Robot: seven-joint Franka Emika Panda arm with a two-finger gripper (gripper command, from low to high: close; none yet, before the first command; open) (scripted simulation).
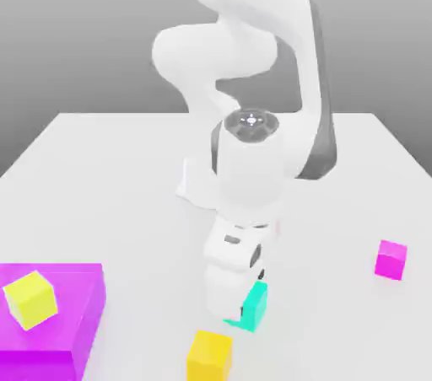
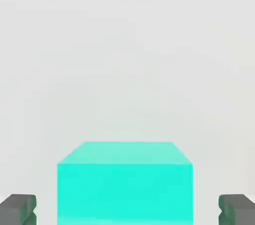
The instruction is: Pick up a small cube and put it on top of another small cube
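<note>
**Hand view: claw straddling teal cube, not yet closed**

Hand view showed the teal cube (image 2: 124,181) centred between two dark fingertips (image 2: 19,209), a clear gap on each side. The claw (image 2: 127,210) stood wide open, holding nothing; likely lowered this way so both pads meet opposite faces squarely. In the exterior view the cube (image 1: 253,305) sat on the white table (image 1: 101,169), just under the arm's hand. An orange-yellow cube (image 1: 209,354) lay near, at about seven o'clock from it. A small magenta cube (image 1: 391,259) sat well apart at three o'clock. On the big magenta block (image 1: 72,320), nine o'clock, rested a yellow cube (image 1: 30,298). No containers present.
</note>
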